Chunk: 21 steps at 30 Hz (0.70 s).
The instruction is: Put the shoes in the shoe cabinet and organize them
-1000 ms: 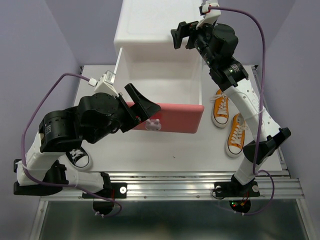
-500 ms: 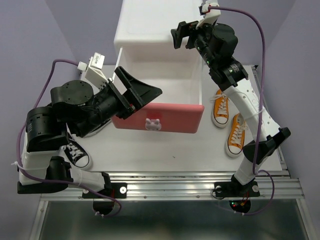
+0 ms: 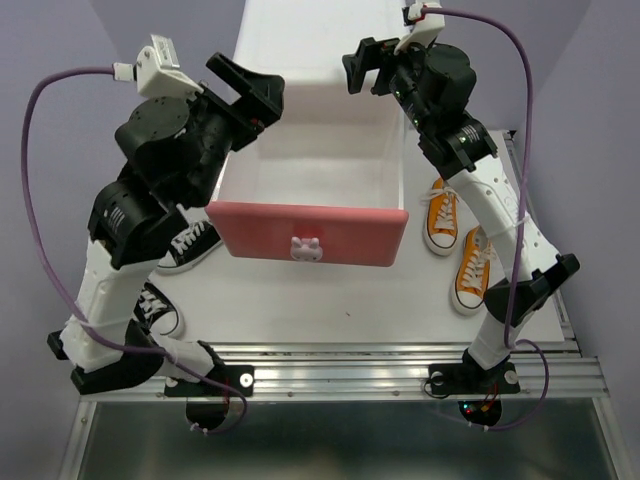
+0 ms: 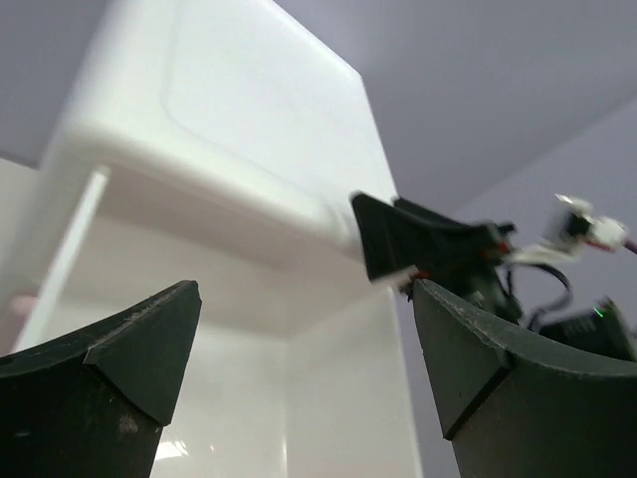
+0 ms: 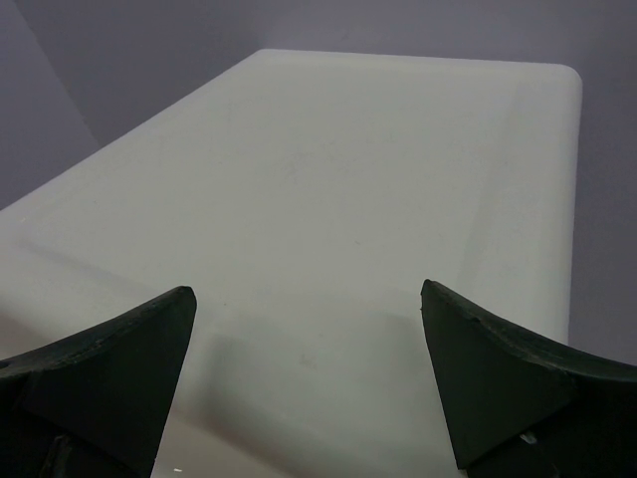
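Note:
The white shoe cabinet (image 3: 310, 40) stands at the back, its upper drawer pulled out with the pink front (image 3: 340, 228) and bunny knob (image 3: 305, 247) toward me; the drawer inside (image 3: 320, 150) is empty. Two orange shoes (image 3: 441, 215) (image 3: 472, 270) lie right of the drawer. Two black shoes (image 3: 190, 245) (image 3: 155, 308) lie left of it, partly behind my left arm. My left gripper (image 3: 250, 90) is open and empty, raised over the drawer's left rear corner. My right gripper (image 3: 365, 62) is open and empty above the cabinet top (image 5: 328, 179). The left wrist view shows the cabinet (image 4: 229, 110) and drawer inside (image 4: 299, 398).
The white table (image 3: 330, 305) ends in a metal rail (image 3: 380, 365) at the near edge. Purple walls close in on both sides and behind. The right arm (image 3: 490, 190) stands over the orange shoes. The lower drawer is hidden under the open one.
My left arm has lifted from in front of the drawer and swung up and back to the drawer's left rear corner, uncovering a black shoe. The right arm has not moved.

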Tool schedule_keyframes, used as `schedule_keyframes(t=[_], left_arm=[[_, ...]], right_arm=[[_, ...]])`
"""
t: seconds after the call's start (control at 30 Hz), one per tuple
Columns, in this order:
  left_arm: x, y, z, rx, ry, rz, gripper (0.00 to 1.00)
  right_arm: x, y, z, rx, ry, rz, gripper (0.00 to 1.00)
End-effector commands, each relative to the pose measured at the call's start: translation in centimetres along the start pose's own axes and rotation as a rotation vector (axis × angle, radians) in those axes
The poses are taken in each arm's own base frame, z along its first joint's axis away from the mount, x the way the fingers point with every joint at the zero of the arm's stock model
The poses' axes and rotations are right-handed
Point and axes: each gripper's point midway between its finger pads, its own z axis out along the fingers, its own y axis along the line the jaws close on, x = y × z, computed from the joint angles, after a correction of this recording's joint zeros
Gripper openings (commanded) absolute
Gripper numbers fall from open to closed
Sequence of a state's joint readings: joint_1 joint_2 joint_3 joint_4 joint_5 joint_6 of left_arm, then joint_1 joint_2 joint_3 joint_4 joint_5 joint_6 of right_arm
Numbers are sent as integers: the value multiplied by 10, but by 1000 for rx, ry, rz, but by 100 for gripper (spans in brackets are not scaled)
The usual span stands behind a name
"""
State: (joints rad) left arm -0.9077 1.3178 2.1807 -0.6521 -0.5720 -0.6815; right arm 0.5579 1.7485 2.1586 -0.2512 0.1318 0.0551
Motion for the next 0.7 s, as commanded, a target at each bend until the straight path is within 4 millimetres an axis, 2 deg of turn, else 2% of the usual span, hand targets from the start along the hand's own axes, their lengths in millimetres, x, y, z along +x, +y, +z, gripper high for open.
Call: schedule_keyframes(t=[0.0,0.1,0.17,0.23,0.33,0.37,0.4,0.47,0.57,0.6,0.67], left_arm=[[-37,10,36,-17,-115,100,99],[-61,21,54,-59,-185,120,99],[-78,39,64,-85,-233,92,99],[-85,51,68,-99,-246,74,99],[-91,80,73,-180,-256,55,99],[-90,89,76,-206,-246,52,99],[-92,99,74,-239,-240,47,99],[-91,110,73,-269,-227,44,99],[-91,125,68,-300,-224,37,99],[-91,128,68,-304,-222,35,99],[-90,135,65,-322,-211,25,99]], right_arm=[[112,1,1,29,336,47,100],[106,2,2,29,324,64,100],[104,4,5,26,317,70,100],[94,3,8,33,287,73,100],[67,-6,15,82,198,60,100],[50,-7,17,88,153,57,100],[45,-8,22,92,129,46,100],[9,-9,24,108,39,54,100],[-22,-15,27,148,-50,70,100],[-19,-17,29,161,-48,72,100],[-41,-39,23,210,-102,109,100]])
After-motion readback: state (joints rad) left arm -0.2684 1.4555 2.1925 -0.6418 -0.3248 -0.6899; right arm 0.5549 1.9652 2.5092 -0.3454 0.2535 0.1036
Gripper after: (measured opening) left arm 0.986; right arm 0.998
